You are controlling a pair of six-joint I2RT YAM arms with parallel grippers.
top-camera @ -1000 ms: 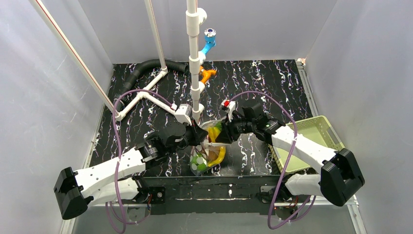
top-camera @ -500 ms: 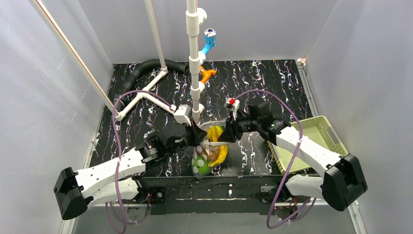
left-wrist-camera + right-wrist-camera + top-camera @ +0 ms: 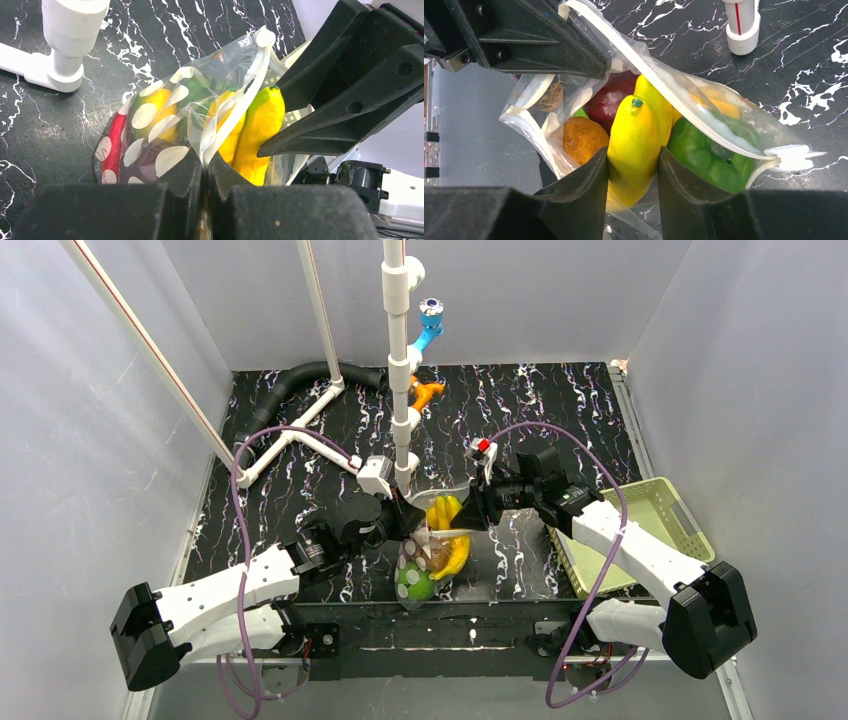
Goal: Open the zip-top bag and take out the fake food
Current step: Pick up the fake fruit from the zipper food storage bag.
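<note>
Bag: clear, crinkly plastic zip-top bag [image 3: 424, 558] with whitish dots, held up at lower centre of the top view, its zip strips parted.
Left arm: left gripper [image 3: 205, 167] at the bag's near rim, black fingers [image 3: 175, 186] pressed together on the film.
Right arm: right gripper [image 3: 633, 162] reaching into the mouth, fingers [image 3: 580, 186] clamped either side of a glossy yellow banana-shaped piece [image 3: 638, 127].
Contents: fake food inside includes a green pepper [image 3: 704, 150], a dark red piece [image 3: 610, 102] and an orange-brown ball [image 3: 581, 140].
Setting: black marbled surface [image 3: 560, 410].
</note>
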